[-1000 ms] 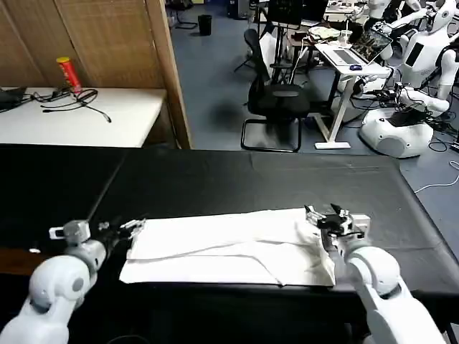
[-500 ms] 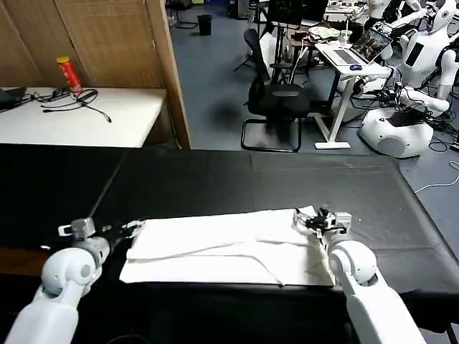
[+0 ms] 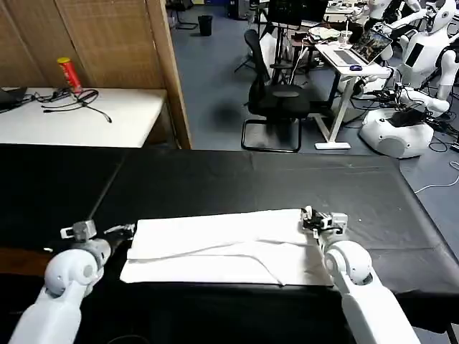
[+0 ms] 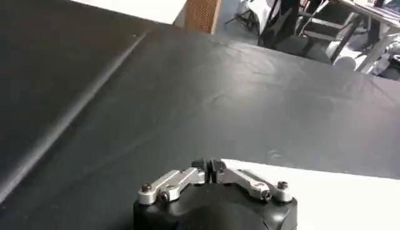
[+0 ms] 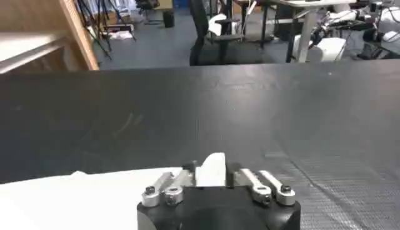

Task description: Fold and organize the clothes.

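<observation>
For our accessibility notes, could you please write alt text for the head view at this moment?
A white T-shirt, folded into a long band, lies on a black table with one end effector at each end: the left end effector at its left edge, the right end effector holding a pinch of cloth at its far right corner. An office with chairs and desks lies behind.

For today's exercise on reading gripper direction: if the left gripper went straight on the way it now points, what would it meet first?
The left gripper, fingers together, sits at the T-shirt's left edge pointing across the black table. Ahead lies bare tabletop, so its way looks free, though depth is uncertain.
</observation>
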